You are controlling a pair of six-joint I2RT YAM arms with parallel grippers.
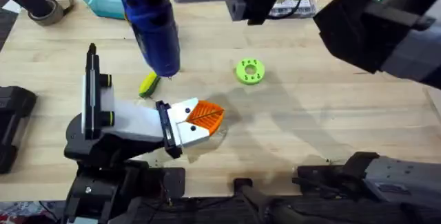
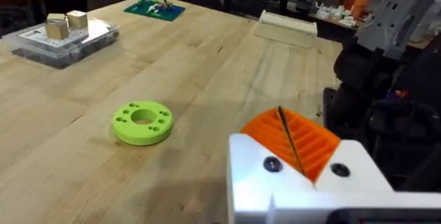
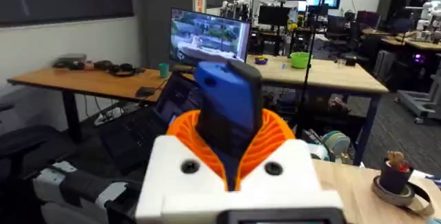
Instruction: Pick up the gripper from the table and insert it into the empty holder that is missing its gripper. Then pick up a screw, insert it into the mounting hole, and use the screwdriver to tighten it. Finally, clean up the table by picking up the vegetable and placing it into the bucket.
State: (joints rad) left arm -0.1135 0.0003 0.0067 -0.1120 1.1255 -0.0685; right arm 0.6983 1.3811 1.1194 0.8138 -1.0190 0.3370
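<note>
My right gripper (image 3: pixel 231 141) is shut on the thick blue screwdriver (image 3: pixel 227 107). Overhead, the screwdriver (image 1: pixel 155 31) hangs large above the table, tip down near the vegetable (image 1: pixel 148 84), a small yellow and green corn cob. The lime-green disc (image 1: pixel 249 71) with its ring of small mounting holes lies flat right of them, untouched. My left gripper (image 1: pixel 205 117) hovers low, left of and nearer than the disc (image 2: pixel 142 122). Its orange pads (image 2: pixel 313 145) are shut on each other, with a thin dark seam between them. The bucket is out of view.
A teal pouch (image 1: pixel 103 0) and a grey tape roll (image 1: pixel 48 7) lie at the far left. A clear box (image 2: pixel 62 38) with wooden blocks sits beyond the disc. The raised right arm (image 1: pixel 386 24) looms dark at the upper right. Black gear (image 1: pixel 14 120) is at the left edge.
</note>
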